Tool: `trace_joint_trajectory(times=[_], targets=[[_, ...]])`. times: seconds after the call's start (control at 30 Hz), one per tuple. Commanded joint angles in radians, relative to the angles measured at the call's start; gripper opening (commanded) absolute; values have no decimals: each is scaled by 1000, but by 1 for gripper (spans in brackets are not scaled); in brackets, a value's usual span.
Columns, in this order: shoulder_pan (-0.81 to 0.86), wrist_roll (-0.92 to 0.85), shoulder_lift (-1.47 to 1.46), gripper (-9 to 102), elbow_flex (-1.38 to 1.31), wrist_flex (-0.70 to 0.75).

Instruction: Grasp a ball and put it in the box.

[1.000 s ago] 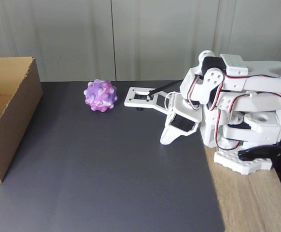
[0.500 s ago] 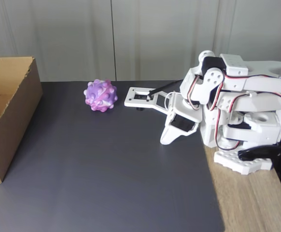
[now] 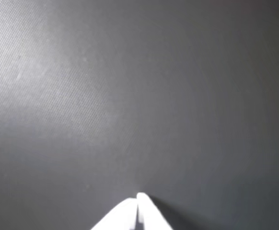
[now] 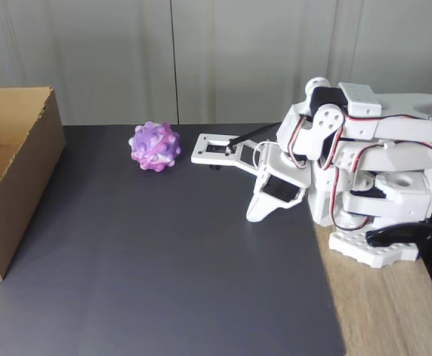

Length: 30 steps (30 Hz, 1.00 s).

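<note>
From the wrist view I see my gripper (image 3: 137,197) with its jaws pressed together, tips meeting in a point just above the dark mat (image 3: 130,96), holding nothing. In the fixed view the folded white arm (image 4: 364,163) sits at the right of the worktop (image 4: 387,311). The ball (image 4: 155,146) rests on the mat, far side, apart from the cardboard box (image 4: 23,170) at left. I can read no writing anywhere.
</note>
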Motion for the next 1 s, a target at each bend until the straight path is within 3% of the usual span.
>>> trace_joint_trajectory(times=[0.0,0.77,0.97], targets=[[-12,2,-8,0,2,12],[-12,2,-8,0,2,12],[98,0,-8,0,2,12]])
